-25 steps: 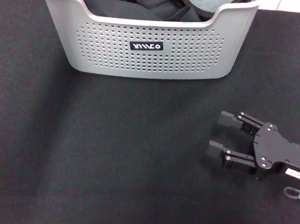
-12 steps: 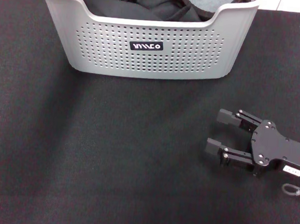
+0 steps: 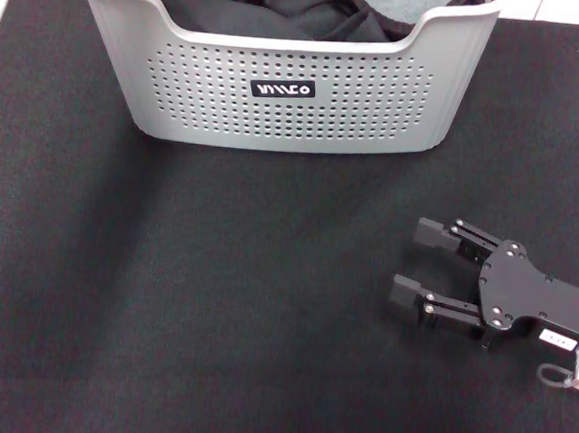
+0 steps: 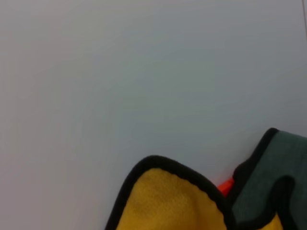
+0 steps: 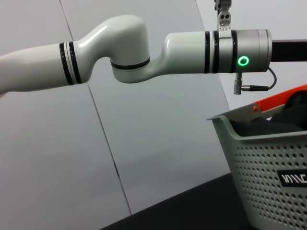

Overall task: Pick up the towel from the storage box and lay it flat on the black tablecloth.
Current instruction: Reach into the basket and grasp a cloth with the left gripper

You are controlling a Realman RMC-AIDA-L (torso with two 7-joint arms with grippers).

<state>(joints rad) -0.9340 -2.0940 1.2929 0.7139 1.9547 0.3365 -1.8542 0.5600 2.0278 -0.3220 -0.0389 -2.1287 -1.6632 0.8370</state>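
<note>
Up at eleven o'clock my left arm swings over the storage box (image 3: 289, 101) toward the towel (image 4: 168, 201), while my right hand (image 3: 409, 258), fingers spread, stays near four o'clock above the black tablecloth (image 3: 213, 301).

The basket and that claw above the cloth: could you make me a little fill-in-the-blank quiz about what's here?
1. The storage box stands on the ___ tablecloth.
2. The towel has a grey face and a ___ reverse.
3. The right gripper stays with its fingers ___.
4. The box's small label is black with ___ letters.

Missing words: black; yellow; open; white
</note>
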